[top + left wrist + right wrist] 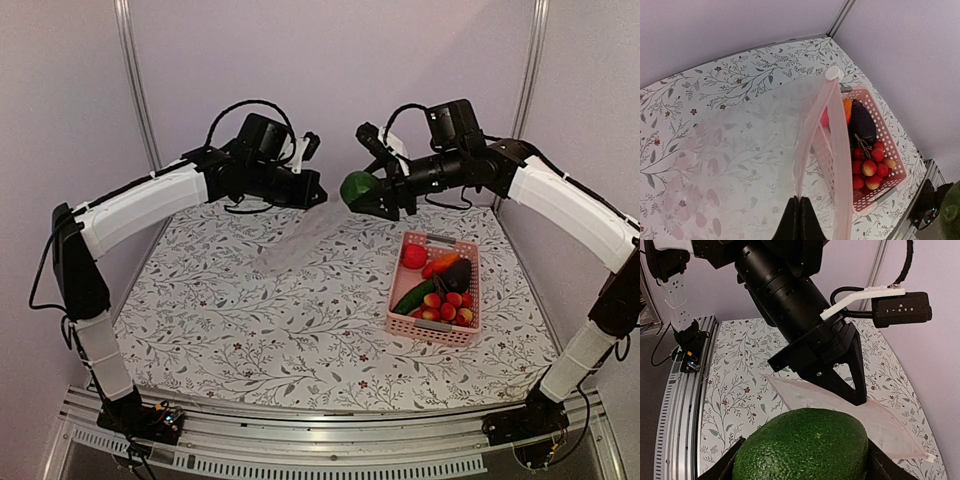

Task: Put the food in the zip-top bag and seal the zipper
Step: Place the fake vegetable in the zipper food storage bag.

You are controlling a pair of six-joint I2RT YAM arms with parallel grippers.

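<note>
**Both arms raised, both grippers loaded**

The left arm point(140, 205) rises from its base at the near left corner, bends at the elbow and reaches inward, held high. The left gripper point(316, 196) points toward the centre and slightly down, its jaws pressed together on an edge of the zip-top bag point(298, 240), which hangs from it. The right arm point(572, 205) mirrors this from the near right corner. The right gripper point(364, 193) faces the left one, near but apart, and clamps the dark green round item point(800, 445) from both sides.
</note>
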